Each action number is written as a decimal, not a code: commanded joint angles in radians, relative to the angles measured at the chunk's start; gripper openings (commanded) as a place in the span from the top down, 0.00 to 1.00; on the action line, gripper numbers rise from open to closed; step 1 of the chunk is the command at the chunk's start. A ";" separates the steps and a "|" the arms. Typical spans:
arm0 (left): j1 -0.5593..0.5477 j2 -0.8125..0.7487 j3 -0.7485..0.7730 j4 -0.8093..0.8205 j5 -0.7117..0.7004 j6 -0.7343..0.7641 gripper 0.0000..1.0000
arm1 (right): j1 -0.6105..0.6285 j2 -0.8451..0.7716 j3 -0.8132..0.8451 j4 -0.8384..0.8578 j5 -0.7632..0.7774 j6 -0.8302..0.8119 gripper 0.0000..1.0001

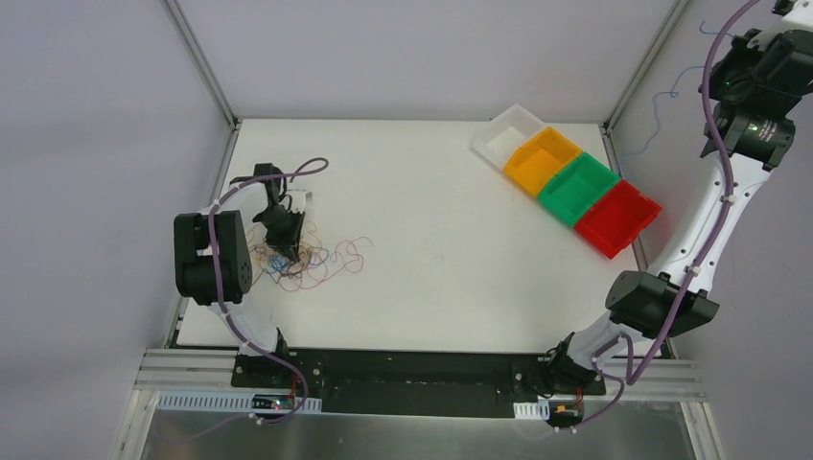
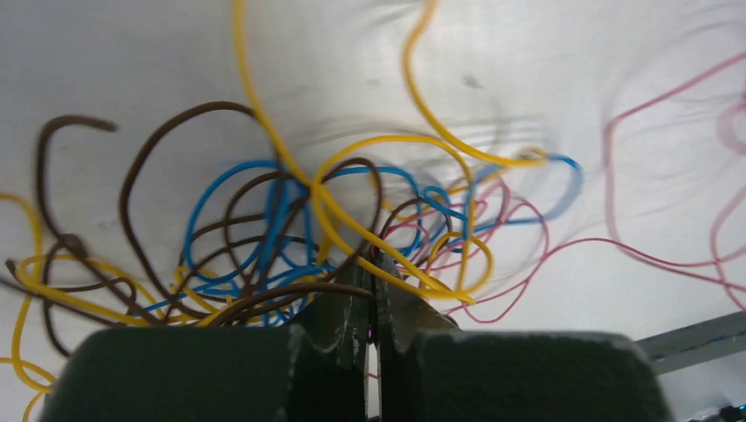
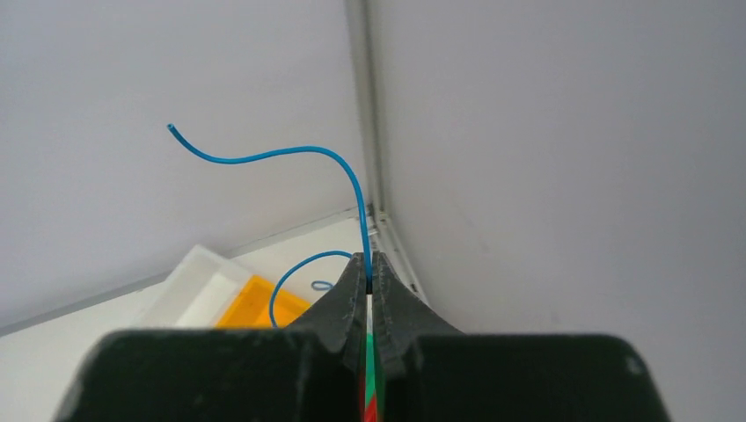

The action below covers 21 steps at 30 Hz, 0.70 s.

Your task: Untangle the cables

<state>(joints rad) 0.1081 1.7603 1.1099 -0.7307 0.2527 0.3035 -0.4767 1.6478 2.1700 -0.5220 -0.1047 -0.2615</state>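
Left gripper: the left gripper [image 2: 374, 264] is closed, its tips buried in the tangle of thin, curly yellow, blue, brown and pink plastic-coated cables [image 2: 290, 220] on the white table [image 1: 431, 240]. Loops lie ahead of it and to both sides. This close view is blurred, so I cannot tell whether a strand is actually pinched.

Right gripper: the right gripper [image 3: 369, 268] is clamped on a single thin blue cable [image 3: 290, 156]. It is held well above the table, and both of the cable's ends curl away to the gripper's left.

Bins: a row of plastic bins, white [image 1: 508, 134], orange [image 1: 544, 158], green [image 1: 578, 187] and red [image 1: 618, 218], sits below the right gripper.

Risk, left: lifting from here would probably drag the whole tangle, because the loops cross over the tips, and any knots could tighten.

Risk, right: the blue cable is springy and gripped only at a bend. If released from this height it may bounce or land outside a bin.

Writing: no brand, label or text can be read in any view.
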 commanded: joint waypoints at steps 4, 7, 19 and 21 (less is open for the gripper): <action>-0.208 -0.083 0.070 -0.021 0.183 -0.058 1.00 | 0.060 -0.082 -0.008 0.057 -0.200 0.115 1.00; -0.281 -0.039 0.123 -0.019 0.247 -0.109 1.00 | 0.087 -0.076 -0.025 0.063 -0.240 0.145 1.00; -0.454 0.124 0.369 0.036 0.353 -0.247 1.00 | 0.315 0.032 -0.101 0.237 -0.088 0.115 1.00; -0.455 0.126 0.385 0.038 0.353 -0.266 0.84 | 0.332 0.067 -0.091 0.266 -0.077 0.113 1.00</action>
<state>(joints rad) -0.3431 1.8874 1.4296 -0.6956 0.5522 0.0917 -0.1665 1.6672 2.0735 -0.3920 -0.2466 -0.1421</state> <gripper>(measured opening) 0.058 0.012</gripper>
